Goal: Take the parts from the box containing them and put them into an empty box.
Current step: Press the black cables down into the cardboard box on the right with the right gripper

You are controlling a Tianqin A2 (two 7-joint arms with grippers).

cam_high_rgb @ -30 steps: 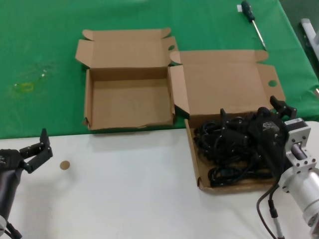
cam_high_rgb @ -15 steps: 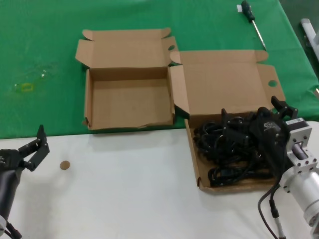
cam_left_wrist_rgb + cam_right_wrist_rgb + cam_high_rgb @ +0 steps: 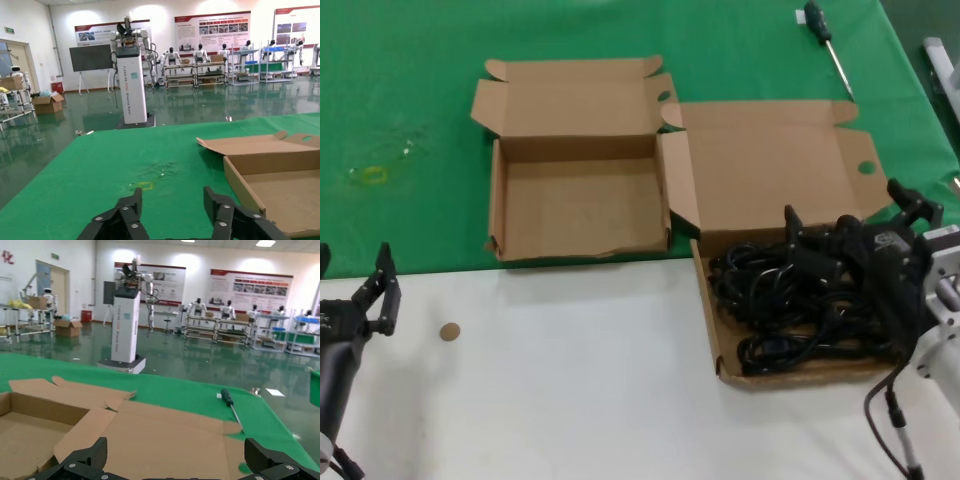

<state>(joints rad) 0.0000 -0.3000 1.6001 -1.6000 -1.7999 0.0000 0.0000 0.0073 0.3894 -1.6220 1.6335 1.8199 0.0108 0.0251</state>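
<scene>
The parts, a tangle of glossy black power cords (image 3: pixel 785 305), lie in the box containing them (image 3: pixel 712 330), which is the right-hand one with its lid (image 3: pixel 770 170) folded back. Over the cords at their right side hovers my right gripper (image 3: pixel 850 212), open wide and holding nothing. In the right wrist view that gripper (image 3: pixel 176 451) faces the lid (image 3: pixel 170 435), and the cords are hidden there. To the left stands the empty box (image 3: pixel 580 205), also seen at the side as the empty box (image 3: pixel 280 182) in the left wrist view. My left gripper (image 3: pixel 355 268) is closing, about half shut, at the near left edge of the table, seen as the left gripper (image 3: pixel 172 201) over green cloth.
A green cloth (image 3: pixel 400 110) covers the far half of the table, and the near half is white (image 3: pixel 570 400). A small brown disc (image 3: pixel 449 331) lies on the white part. At the far right lies a screwdriver (image 3: pixel 825 40), and the right wrist view shows this screwdriver (image 3: pixel 230 405) past the lid.
My right gripper has shifted to the right over the cords, still open. My left gripper has stayed in about the same place, its fingers closing.
</scene>
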